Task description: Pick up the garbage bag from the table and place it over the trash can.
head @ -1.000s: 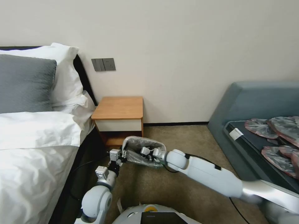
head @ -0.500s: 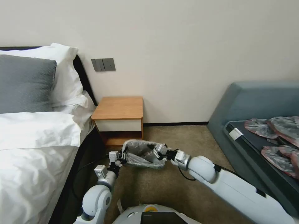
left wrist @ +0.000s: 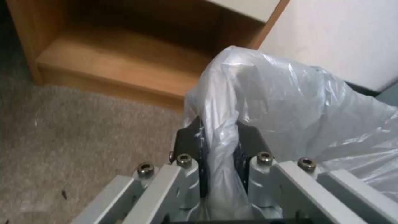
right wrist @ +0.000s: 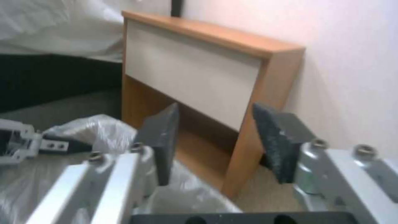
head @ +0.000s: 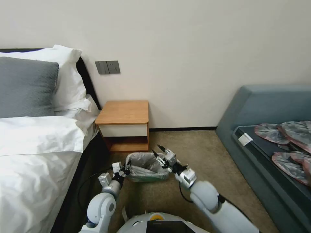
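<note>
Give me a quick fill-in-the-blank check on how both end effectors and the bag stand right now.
1. The left end effector is shut on the ____ of the thin translucent grey plastic garbage bag.
2. The right end effector is ____, holding nothing.
3. The bag lines the bin standing on the ____ in front of the orange-brown wooden nightstand.

Missing words: rim; open; carpet

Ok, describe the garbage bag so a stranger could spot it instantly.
Find the orange-brown table beside the bed. On the carpet before it sits the garbage bag, pinched by the left gripper. It is puffed and wrinkly, unlike the flat bags piled on the sofa.
</note>
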Available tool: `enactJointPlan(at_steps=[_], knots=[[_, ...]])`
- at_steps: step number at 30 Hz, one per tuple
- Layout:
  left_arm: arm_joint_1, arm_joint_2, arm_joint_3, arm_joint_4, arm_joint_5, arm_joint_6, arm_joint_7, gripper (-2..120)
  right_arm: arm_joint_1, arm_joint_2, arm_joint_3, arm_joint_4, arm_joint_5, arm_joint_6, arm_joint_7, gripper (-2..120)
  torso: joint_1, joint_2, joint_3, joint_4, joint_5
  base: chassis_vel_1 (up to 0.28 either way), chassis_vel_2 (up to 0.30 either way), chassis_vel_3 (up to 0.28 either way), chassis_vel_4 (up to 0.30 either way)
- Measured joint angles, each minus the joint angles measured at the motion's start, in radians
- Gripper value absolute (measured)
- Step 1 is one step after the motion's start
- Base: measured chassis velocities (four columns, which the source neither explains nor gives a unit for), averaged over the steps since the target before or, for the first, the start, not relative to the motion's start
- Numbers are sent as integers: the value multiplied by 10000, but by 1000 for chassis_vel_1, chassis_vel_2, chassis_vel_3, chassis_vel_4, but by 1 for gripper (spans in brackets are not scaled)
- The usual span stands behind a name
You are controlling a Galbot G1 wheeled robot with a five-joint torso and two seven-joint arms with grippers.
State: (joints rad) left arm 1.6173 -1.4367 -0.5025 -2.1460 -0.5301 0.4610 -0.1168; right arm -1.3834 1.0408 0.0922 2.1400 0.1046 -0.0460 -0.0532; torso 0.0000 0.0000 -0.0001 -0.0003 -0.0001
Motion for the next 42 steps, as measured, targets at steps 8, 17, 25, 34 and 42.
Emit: enactJointPlan(at_steps=[8, 17, 25, 34, 42], knots=[[-40, -93, 40, 331, -204, 64, -87, 9, -327, 440, 88, -396, -237, 401, -143, 84, 0, 0, 1, 4, 0, 0, 0, 0, 0], [-12, -292, 90, 410, -426, 160, -254, 9, -168, 408, 57, -493, -49, 502, -286, 100, 0, 0, 1, 4, 1, 0, 0, 0, 0], [68, -246, 85, 507, -500, 149, -227, 9, -238, 461, 41, -395, -56, 558, -477, 100, 0, 0, 1, 4, 1, 0, 0, 0, 0], [97, -191, 111, 569, -609, 279, -166, 9, -188, 667, -16, -580, -159, 768, -786, 100, 0, 1, 1, 4, 2, 0, 0, 0, 0], [86, -244, 116, 453, -864, 752, -68, 16, -84, 641, -45, -639, -156, 785, -909, 100, 0, 1, 1, 3, 0, 0, 0, 0, 0]])
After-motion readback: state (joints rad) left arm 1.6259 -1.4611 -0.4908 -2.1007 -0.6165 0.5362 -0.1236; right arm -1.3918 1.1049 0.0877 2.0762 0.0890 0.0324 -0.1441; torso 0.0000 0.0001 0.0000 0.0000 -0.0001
